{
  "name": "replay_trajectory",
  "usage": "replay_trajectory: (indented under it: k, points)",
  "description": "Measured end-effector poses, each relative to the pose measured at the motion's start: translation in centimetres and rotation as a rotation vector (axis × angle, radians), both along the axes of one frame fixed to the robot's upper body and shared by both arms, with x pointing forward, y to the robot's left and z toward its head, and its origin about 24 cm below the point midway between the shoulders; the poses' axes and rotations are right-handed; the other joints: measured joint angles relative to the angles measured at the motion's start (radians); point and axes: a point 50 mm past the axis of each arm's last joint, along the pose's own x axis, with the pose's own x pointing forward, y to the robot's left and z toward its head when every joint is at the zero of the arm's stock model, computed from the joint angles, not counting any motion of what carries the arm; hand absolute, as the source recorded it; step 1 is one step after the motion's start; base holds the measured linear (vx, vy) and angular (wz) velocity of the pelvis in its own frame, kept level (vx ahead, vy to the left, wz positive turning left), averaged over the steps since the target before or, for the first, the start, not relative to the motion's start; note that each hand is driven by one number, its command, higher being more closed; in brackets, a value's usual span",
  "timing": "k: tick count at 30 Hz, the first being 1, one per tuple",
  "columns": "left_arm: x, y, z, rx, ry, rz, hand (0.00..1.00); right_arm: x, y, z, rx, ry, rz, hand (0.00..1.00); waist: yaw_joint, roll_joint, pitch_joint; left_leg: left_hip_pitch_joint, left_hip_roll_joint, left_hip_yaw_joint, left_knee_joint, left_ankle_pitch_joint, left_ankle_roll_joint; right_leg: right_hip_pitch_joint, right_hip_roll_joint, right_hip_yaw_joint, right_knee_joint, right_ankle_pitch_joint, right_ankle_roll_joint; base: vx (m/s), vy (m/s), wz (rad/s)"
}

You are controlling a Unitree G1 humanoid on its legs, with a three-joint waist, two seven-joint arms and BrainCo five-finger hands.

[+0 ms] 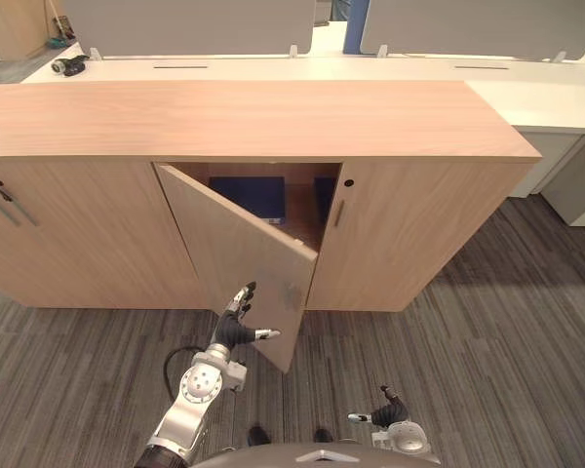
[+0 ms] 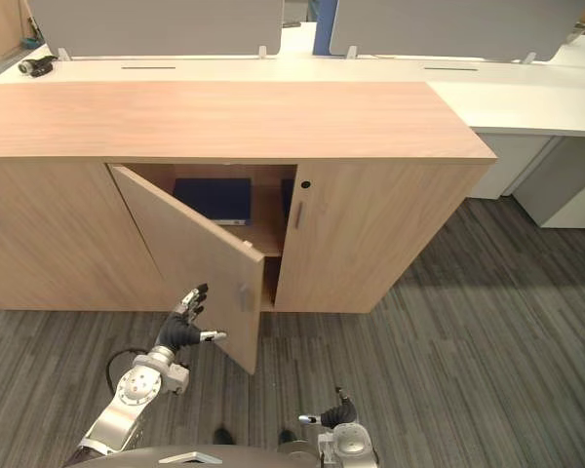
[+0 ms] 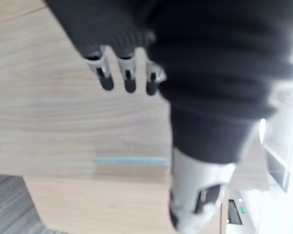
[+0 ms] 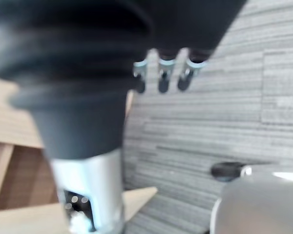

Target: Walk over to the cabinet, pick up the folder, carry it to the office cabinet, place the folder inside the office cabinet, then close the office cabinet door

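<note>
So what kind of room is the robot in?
Most likely an office: a long wooden cabinet with a blue folder inside, white desks with grey divider screens behind, grey carpet.

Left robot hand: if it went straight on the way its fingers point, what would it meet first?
The open cabinet door, its outer face. The left robot hand points straight fingers at its lower part near the free edge; whether they already touch is unclear.
</note>
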Motion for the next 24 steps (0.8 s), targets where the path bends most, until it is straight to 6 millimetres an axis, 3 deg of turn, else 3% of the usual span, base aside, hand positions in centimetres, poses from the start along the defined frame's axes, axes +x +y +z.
replay_trajectory:
  k: [3,7,12,18,24]
  points:
    - [1.1,-0.2,0.2,0.015,-0.013,0.0,0.0,0.0,0.0,0.0,0.0,0.002,0.002,0.0,-0.001,-0.011,0.004,0.011,0.0,-0.001,0.0,0.01,0.002,0.003,-0.001,-0.022,0.019,-0.038,-0.005,-0.02,-0.063,0.15]
    - [3.0,-0.5,0.4,0.058,-0.03,-0.022,0.0,0.0,0.0,0.0,0.0,0.003,0.002,0.0,-0.007,-0.009,0.004,0.012,0.0,-0.001,0.0,0.01,0.005,0.013,-0.002,-0.028,0.002,-0.037,-0.007,0.0,-0.021,0.02]
    - [4.8,0.8,1.0,0.135,-0.063,0.015,0.0,0.0,0.1,-0.3,0.004,0.022,0.003,0.0,-0.028,-0.018,0.011,0.013,-0.007,0.003,0.0,-0.003,0.022,0.021,-0.003,-0.026,-0.016,-0.034,-0.012,0.04,-0.015,-0.03]
    - [4.8,2.1,0.8,0.155,-0.046,0.052,0.0,-0.4,0.1,-0.6,0.006,0.044,-0.002,0.0,-0.028,-0.026,0.022,0.03,-0.009,0.0,0.0,-0.012,0.018,0.046,-0.002,-0.03,-0.023,-0.037,-0.026,0.06,-0.048,0.02]
    - [2.8,3.3,-1.9,0.169,0.083,0.078,0.0,-0.8,-0.3,-0.8,0.013,0.069,-0.041,0.0,-0.029,-0.024,0.028,0.042,-0.007,-0.026,0.0,-0.017,0.012,0.068,-0.002,-0.059,-0.025,-0.05,-0.023,0.04,-0.096,0.11]
